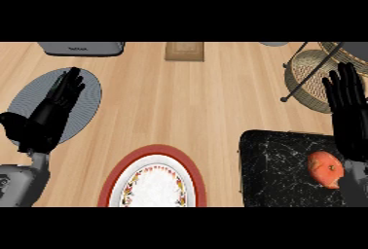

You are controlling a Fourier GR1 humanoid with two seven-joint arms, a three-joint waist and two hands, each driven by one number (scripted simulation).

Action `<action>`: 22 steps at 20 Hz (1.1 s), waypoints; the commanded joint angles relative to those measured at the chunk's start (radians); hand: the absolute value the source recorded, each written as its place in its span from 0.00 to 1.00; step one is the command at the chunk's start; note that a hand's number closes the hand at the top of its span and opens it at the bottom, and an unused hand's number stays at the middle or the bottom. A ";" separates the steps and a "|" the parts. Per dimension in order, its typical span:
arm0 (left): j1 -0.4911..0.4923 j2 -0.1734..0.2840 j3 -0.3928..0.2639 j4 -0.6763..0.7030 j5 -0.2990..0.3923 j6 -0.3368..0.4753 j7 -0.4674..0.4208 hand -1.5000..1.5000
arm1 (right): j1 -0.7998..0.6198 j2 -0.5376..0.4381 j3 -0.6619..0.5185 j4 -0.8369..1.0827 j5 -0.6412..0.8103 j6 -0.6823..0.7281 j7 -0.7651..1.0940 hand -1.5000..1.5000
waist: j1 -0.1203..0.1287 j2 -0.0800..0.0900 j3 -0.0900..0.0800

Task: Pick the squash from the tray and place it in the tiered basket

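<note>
An orange-red squash (325,168) lies on the black marbled tray (277,168) at the lower right. My right hand (348,109) hovers above the tray's far right edge with straight fingers pointing away, and its wrist covers part of the squash's right side. The wire tiered basket (309,73) stands at the upper right, just beyond and left of those fingertips. My left hand (49,114) rests open at the left, over a grey plate, holding nothing.
A grey plate (86,104) lies under the left hand. A red-rimmed patterned plate (155,177) sits at the lower centre. A grey appliance (81,48) and a tan wooden block (185,50) stand along the far edge.
</note>
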 commanded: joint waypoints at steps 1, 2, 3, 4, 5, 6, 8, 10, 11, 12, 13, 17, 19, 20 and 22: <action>0.044 -0.015 0.016 -0.038 -0.073 0.036 -0.004 0.50 | 0.021 -0.010 -0.042 -0.003 -0.028 0.066 0.013 1.00 | -0.009 0.014 0.011; 0.108 0.019 0.026 -0.046 -0.062 0.034 -0.018 0.50 | 0.090 -0.067 -0.107 -0.034 -0.140 0.168 0.006 1.00 | -0.011 0.012 0.012; 0.066 0.022 0.042 0.019 -0.091 0.050 -0.031 0.50 | 0.145 -0.060 -0.092 -0.084 -0.155 0.189 0.015 1.00 | -0.022 0.012 0.011; 0.081 0.016 0.020 0.011 -0.141 0.103 -0.023 0.50 | 0.131 -0.103 -0.159 -0.041 -0.237 0.249 0.040 1.00 | -0.023 0.012 0.012; 0.081 0.017 0.025 0.066 -0.176 0.120 -0.067 0.50 | 0.151 -0.125 -0.187 -0.014 -0.280 0.309 0.032 1.00 | -0.031 0.015 0.012; 0.056 0.049 0.042 0.020 -0.194 0.161 0.009 0.50 | 0.175 -0.143 -0.211 0.023 -0.330 0.377 0.026 1.00 | -0.029 0.012 0.014; 0.081 0.043 0.042 0.028 -0.139 0.110 -0.011 0.50 | 0.280 -0.254 -0.195 0.150 0.029 0.071 0.108 1.00 | -0.058 0.048 -0.001; 0.120 0.026 0.028 0.044 -0.158 0.127 -0.020 0.50 | 0.341 -0.176 -0.266 0.187 -0.025 0.005 0.082 0.00 | -0.049 0.021 0.010; 0.105 0.009 0.013 0.034 -0.180 0.151 0.003 0.50 | 0.345 -0.183 -0.311 0.168 -0.056 0.001 0.089 0.00 | -0.045 0.015 0.011; 0.122 -0.011 0.000 0.051 -0.188 0.143 -0.029 0.50 | 0.361 -0.210 -0.325 0.151 -0.069 0.042 0.098 0.00 | -0.033 0.014 0.010; 0.106 0.003 0.016 0.053 -0.187 0.122 -0.006 0.50 | 0.387 -0.203 -0.366 0.122 -0.096 0.070 0.072 0.00 | -0.027 0.014 0.011; 0.089 -0.016 0.026 0.045 -0.200 0.125 0.001 0.50 | 0.487 -0.320 -0.402 -0.036 -0.104 0.185 0.185 0.00 | -0.027 0.013 0.010; 0.058 -0.011 0.018 0.080 -0.215 0.129 0.002 0.50 | 0.487 -0.443 -0.376 -0.025 -0.084 0.285 0.237 0.00 | -0.035 0.015 0.009; 0.078 0.008 0.045 0.074 -0.191 0.113 -0.011 0.50 | 0.502 -0.481 -0.369 -0.038 -0.099 0.343 0.265 0.00 | -0.029 0.013 0.008; 0.080 -0.010 0.017 0.057 -0.205 0.117 -0.002 0.50 | 0.489 -0.595 -0.375 -0.010 -0.081 0.436 0.286 0.00 | -0.017 0.015 0.009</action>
